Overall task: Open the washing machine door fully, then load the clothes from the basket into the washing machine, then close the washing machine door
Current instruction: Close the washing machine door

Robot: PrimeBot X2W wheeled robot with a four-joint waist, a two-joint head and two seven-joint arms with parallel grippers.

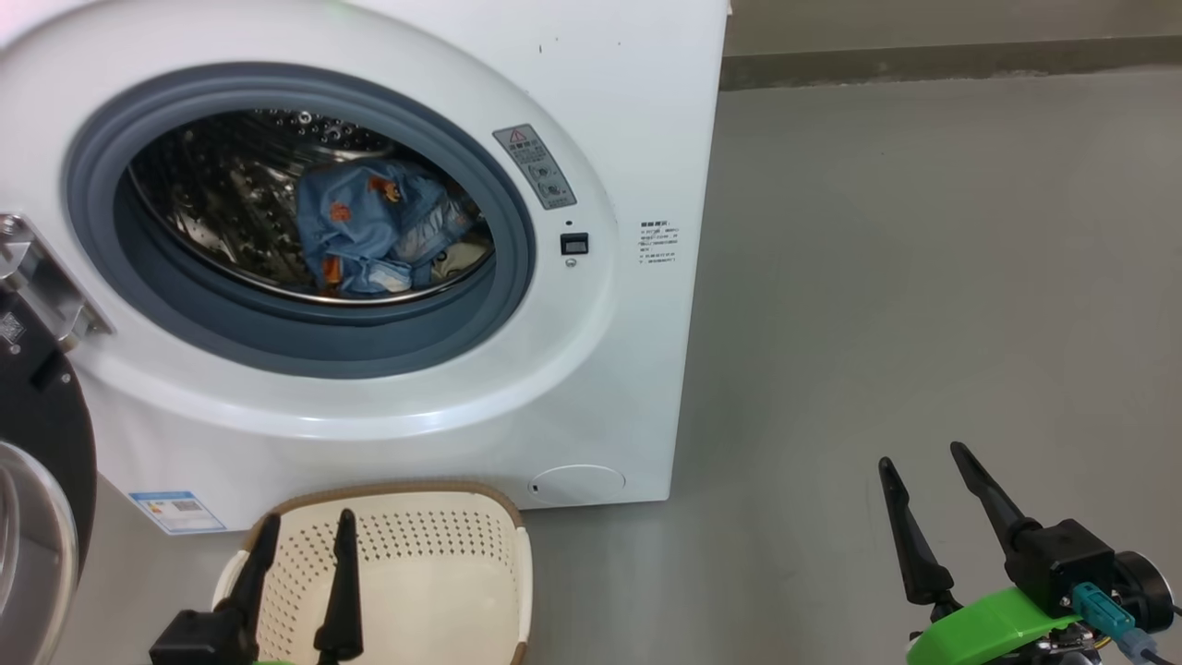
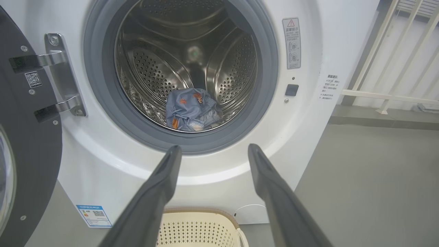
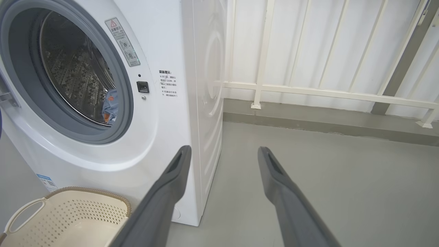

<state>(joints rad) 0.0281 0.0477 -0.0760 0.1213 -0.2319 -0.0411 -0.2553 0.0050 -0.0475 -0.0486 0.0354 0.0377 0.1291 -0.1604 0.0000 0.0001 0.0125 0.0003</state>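
The big white boxy washing machine (image 1: 637,111) stands with its round, black-rimmed glass door (image 1: 42,416) swung open on its hinges at the left. Inside the perforated steel drum (image 1: 212,203), a bundle of light blue clothes (image 1: 369,231) with orange prints lies heaped at the bottom (a cream piece peeks out at its lower right edge). On the grey floor (image 1: 923,277), just in front of the machine, sits the small cream perforated plastic basket (image 1: 462,554) with a brown woven-look rim, its pale bottom in plain sight. The left hand (image 1: 308,517) hovers over the basket, fingers parted, gripping nothing. The right hand (image 1: 922,455) hangs over the floor well to the right, likewise spread and holding nothing.
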